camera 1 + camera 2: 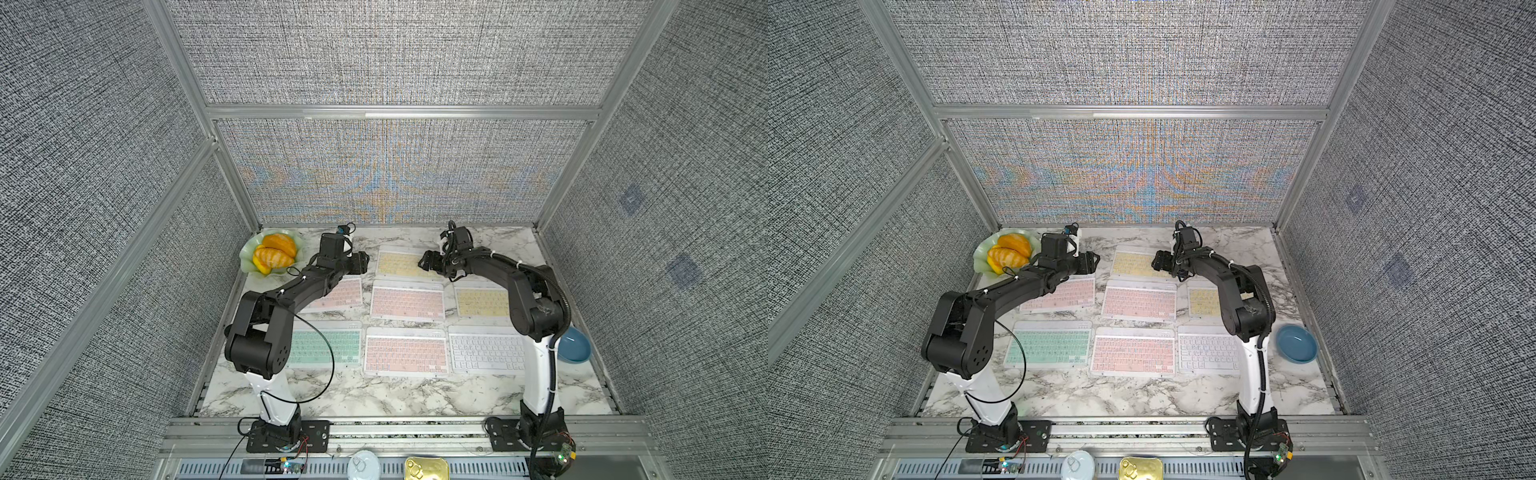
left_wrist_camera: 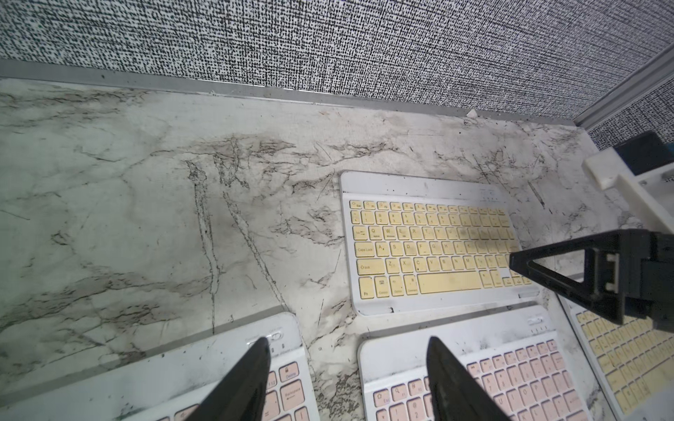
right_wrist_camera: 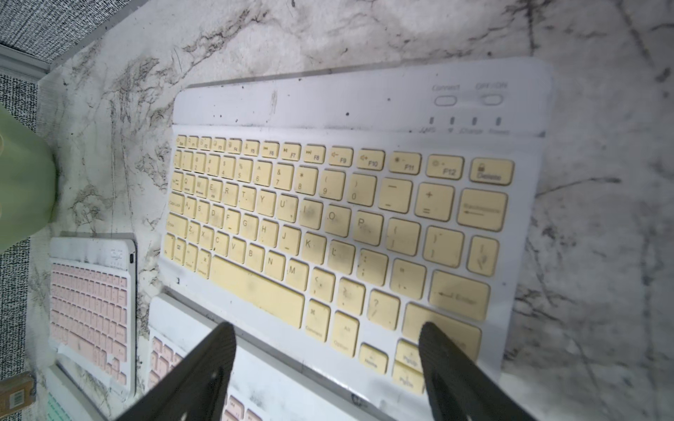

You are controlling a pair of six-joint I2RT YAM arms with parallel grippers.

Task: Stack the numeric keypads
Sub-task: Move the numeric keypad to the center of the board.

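Several numeric keypads lie flat and apart on the marble table [image 1: 374, 395]: a far yellow one [image 1: 401, 262], pink ones [image 1: 340, 293] [image 1: 407, 300] [image 1: 405, 352], a second yellow [image 1: 482, 301], a mint one [image 1: 324, 347] and a white one [image 1: 486, 353]. My left gripper [image 2: 348, 342] hangs open over the gap between the two middle-row pink keypads [image 2: 288, 386] [image 2: 510, 379], holding nothing. My right gripper [image 3: 326, 328] is open above the near right edge of the far yellow keypad [image 3: 328, 218], with nothing between its fingers. Both grippers [image 1: 361, 262] [image 1: 426, 261] flank that keypad.
A green plate of orange fruit [image 1: 272, 251] stands at the back left corner. A blue bowl [image 1: 575, 345] sits at the right edge behind the right arm. Textured walls close in three sides. Two tins [image 1: 363, 465] [image 1: 426, 467] lie beyond the front rail.
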